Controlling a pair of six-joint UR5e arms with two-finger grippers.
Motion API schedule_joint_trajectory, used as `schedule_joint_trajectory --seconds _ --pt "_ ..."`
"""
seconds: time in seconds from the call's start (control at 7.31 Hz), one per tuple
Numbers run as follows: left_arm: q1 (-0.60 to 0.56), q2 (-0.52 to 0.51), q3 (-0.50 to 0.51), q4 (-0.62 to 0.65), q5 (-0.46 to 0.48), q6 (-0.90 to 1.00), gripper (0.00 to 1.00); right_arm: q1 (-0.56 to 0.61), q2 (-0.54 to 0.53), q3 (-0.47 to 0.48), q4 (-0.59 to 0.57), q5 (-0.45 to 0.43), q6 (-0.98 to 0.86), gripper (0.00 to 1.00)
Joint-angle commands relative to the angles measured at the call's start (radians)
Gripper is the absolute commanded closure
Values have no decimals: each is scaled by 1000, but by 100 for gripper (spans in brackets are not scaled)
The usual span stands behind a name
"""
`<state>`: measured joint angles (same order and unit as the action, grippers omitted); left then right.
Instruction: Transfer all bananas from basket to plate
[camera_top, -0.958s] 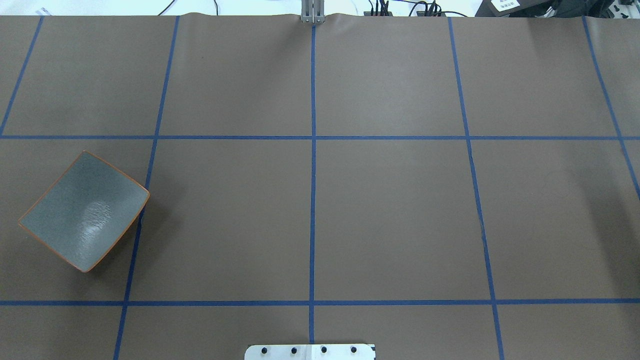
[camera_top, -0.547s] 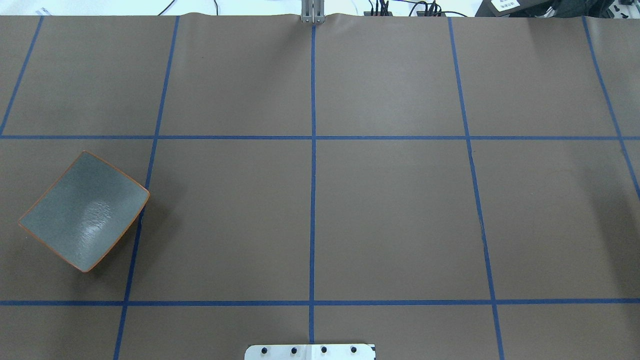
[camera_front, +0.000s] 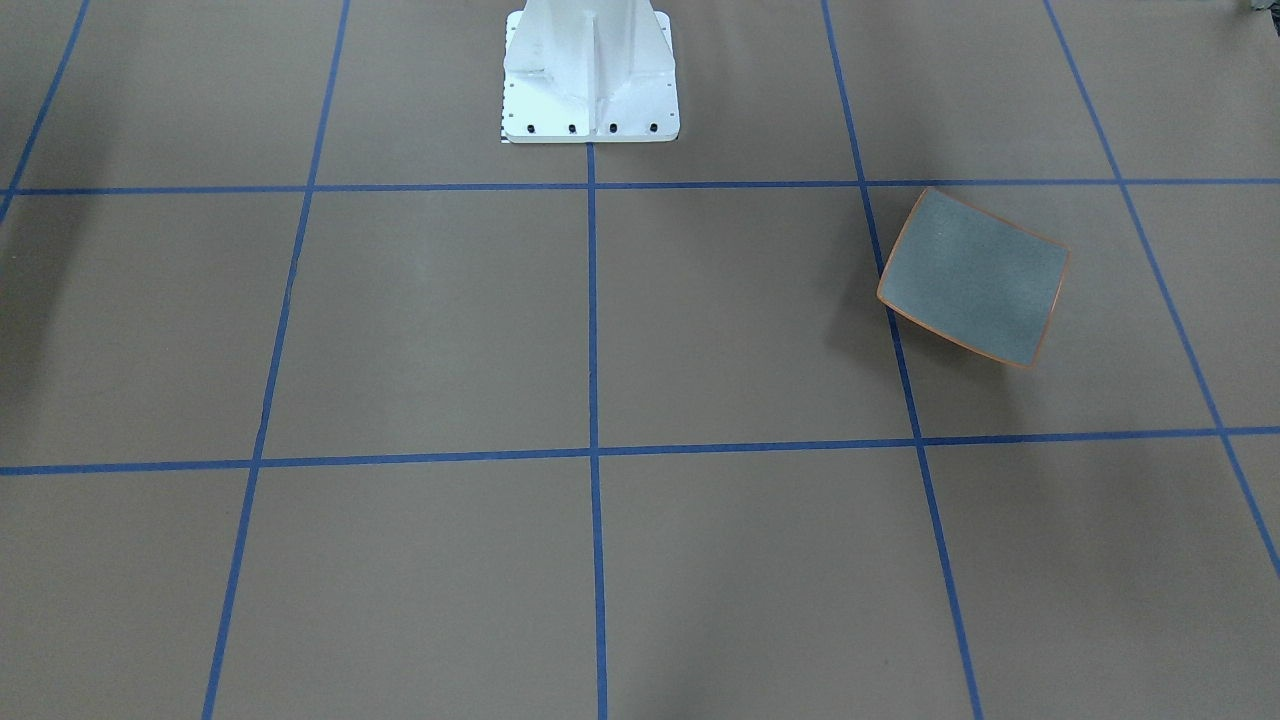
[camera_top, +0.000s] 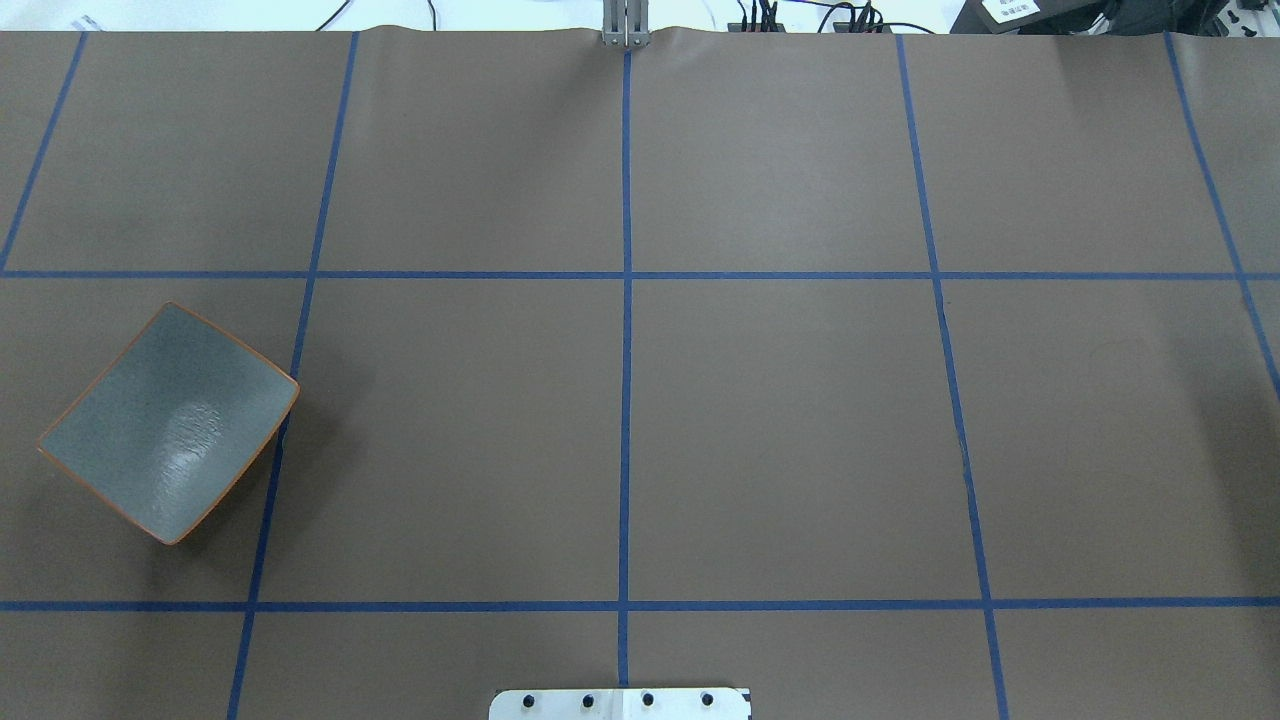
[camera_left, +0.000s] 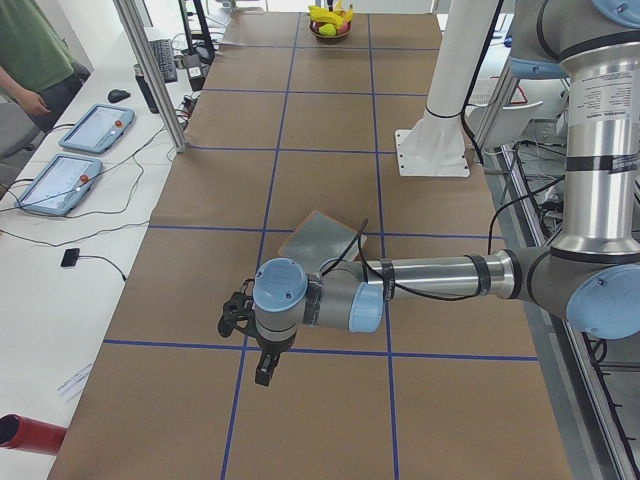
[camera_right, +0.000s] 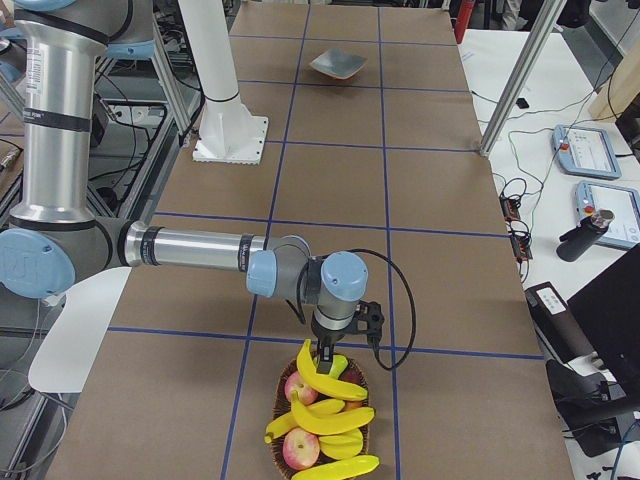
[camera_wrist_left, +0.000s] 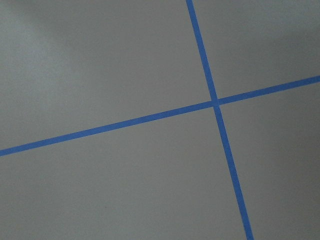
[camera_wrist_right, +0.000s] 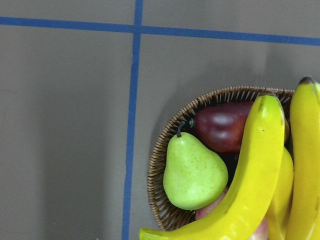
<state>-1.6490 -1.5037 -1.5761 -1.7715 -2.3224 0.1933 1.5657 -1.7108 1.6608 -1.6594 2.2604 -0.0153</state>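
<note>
Right gripper (camera_right: 325, 352) above round woven wicker basket (camera_wrist_right: 156, 170).
Smooth curved yellow bananas (camera_wrist_right: 252, 165) heaped inside; square orange-rimmed grey-green plate (camera_top: 170, 420) far left, open brown mat (camera_top: 780, 430) between (left gripper (camera_left: 262, 372) near plate; both grips: empty; open or closed, cannot tell).

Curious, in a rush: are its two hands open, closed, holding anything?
Left gripper: empty; open or closed, cannot tell.
Right gripper: empty; open or closed, cannot tell; it hangs right at the bananas.

Open brown worktop (camera_top: 780, 420) stretches between the plate (camera_top: 165, 425) on the robot's left and the basket (camera_wrist_right: 157, 155) at its far right. Bananas (camera_right: 325, 385) heaped over apples (camera_right: 299, 451) crowd the basket, with the right claw (camera_right: 325, 352) close above them. The white pedestal (camera_front: 590, 80) stands mid-edge.
</note>
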Motion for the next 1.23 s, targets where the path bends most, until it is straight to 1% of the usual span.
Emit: schedule_joint_trajectory --seconds 0.0,0.14,0.27,0.41,0.68,0.82,0.96,1.09 --pt "0 0 1 -11 -2 0 0 0 0 -36 0 7 176 0" --pt "0 -1 1 -11 -2 2 0 -1 0 -76 0 14 184 0" --pt "0 -1 -4 -13 -3 3 0 -1 -3 -94 0 28 195 0" --pt "0 -1 -5 -17 -3 5 0 0 -9 -93 0 50 202 0" --pt "0 -3 -5 -42 -26 3 0 -1 -13 -110 1 119 323 0" --pt "0 -3 -5 -52 -31 2 0 -1 -13 -116 0 129 331 0" --pt "0 -4 -7 -54 -32 2 0 -1 -12 -156 1 146 342 0" --pt "0 -3 -10 -54 -32 3 0 0 -12 -158 1 163 342 0"
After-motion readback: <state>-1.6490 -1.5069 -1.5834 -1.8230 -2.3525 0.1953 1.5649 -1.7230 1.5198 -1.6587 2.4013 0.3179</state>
